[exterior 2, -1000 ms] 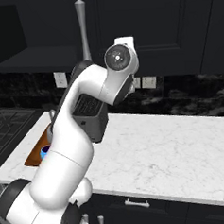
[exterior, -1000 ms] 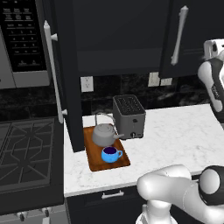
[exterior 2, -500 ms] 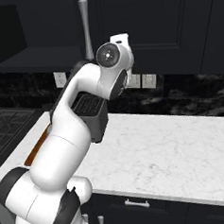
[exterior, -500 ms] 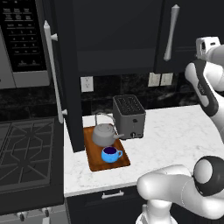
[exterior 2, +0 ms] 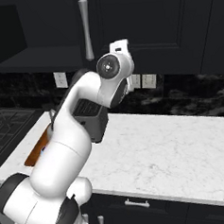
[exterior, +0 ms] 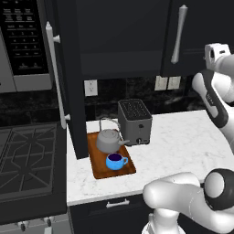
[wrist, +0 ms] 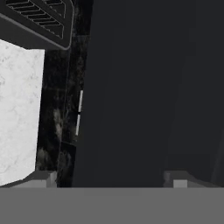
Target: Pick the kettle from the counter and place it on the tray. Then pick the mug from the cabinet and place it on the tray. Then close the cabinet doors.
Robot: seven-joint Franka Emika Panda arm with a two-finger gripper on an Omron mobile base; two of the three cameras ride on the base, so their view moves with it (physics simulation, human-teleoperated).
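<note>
The kettle and the mug both sit on the tray at the left end of the counter, the kettle at the far end and the mug at the near end, just beside each other. They lie where they lay a second ago. The toaster stands just right of the tray, also unmoved.

The left door of the cabinet stands open, edge-on to the left base view, its bar handle towards the microwave. The right door now looks nearly flat with the cabinet front; its handle has drifted left across the left base view over the last second, from far right towards the middle of the cabinet.

The arm has swung with it. In the left base view its upper links now reach further in from the right edge and sit about as high as before. In the right base view the wrist has moved left and now hangs in front of the dark door, just right of the handle.

In the hand view the gripper has its fingertips set wide apart, with nothing between them, facing a dark door panel. The counter edge shows at that view's left, with the wall outlets beside it.
</note>
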